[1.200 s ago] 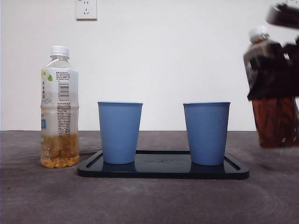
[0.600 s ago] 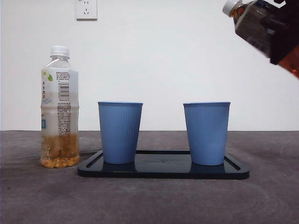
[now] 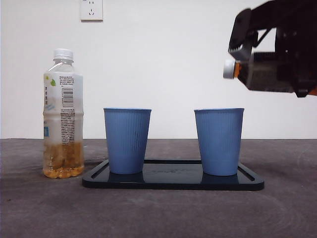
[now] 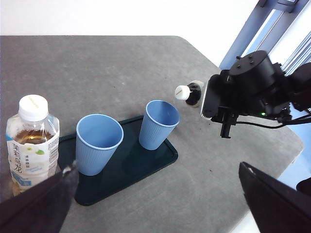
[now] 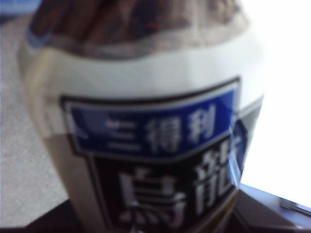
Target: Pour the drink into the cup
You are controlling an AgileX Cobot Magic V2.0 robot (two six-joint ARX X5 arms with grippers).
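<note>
My right gripper (image 3: 290, 69) is shut on the drink, a dark tea bottle (image 3: 262, 74) with a white cap (image 3: 229, 69). The bottle lies about level, high at the right, its capped mouth pointing left just above the right blue cup (image 3: 219, 141). Its label (image 5: 146, 121) fills the right wrist view. A second blue cup (image 3: 127, 140) stands to the left on the same black tray (image 3: 173, 181). The left wrist view looks down on both cups (image 4: 158, 124) (image 4: 98, 143) and the capped bottle (image 4: 184, 92). My left gripper (image 4: 155, 213) waits high above, open and holding nothing.
A clear bottle of pale tea (image 3: 63, 116), capped and about a quarter full, stands upright left of the tray. The right arm's black body (image 4: 252, 90) hangs beyond the tray. The table edge (image 4: 272, 165) runs close behind it.
The right gripper has lifted the dark bottle from upright beside the tray, tipped it to about level, and carried it left toward the right cup. Cups and pale bottle have not moved.
</note>
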